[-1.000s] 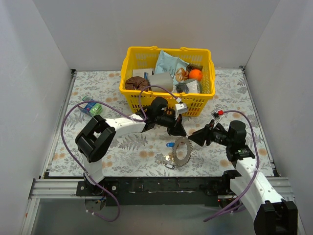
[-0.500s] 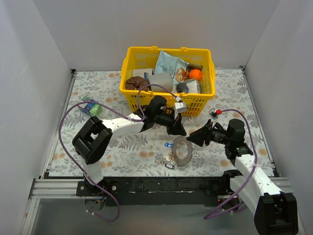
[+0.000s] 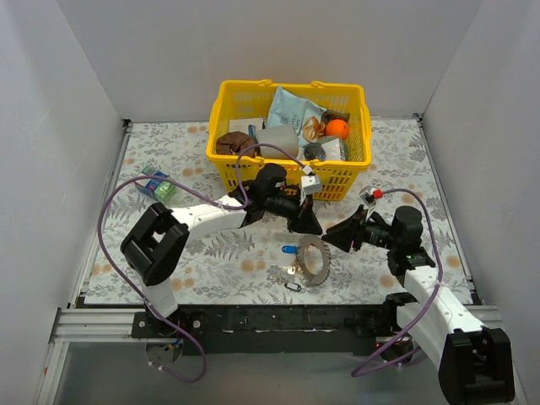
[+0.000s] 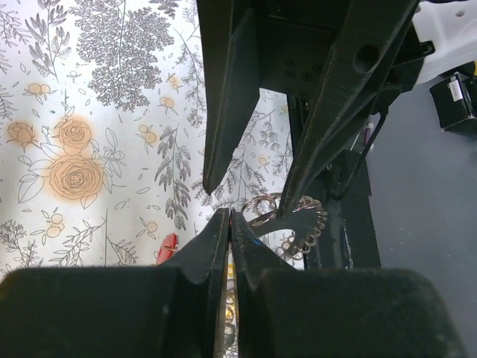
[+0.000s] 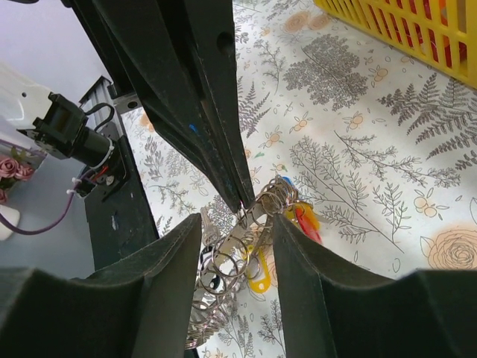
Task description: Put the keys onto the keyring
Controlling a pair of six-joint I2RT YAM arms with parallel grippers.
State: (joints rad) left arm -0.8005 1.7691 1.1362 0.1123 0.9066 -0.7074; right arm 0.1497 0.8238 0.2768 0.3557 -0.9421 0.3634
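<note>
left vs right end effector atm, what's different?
Jaws: the left end effector is shut, fingertips meeting; the right end effector is open with a clear gap.
Contents: metal rings show through the right's gap; whether the left pinches anything is unclear.
Position: the left lies on the basket side of the keyring, the right to its right.
Shared: both black, tips close together by the keyring.

I can read no words, numbers or brand marks anywhere. The pale blue packet [image 3: 291, 108] inside the yellow basket [image 3: 342, 179] carries print, too small to read.
</note>
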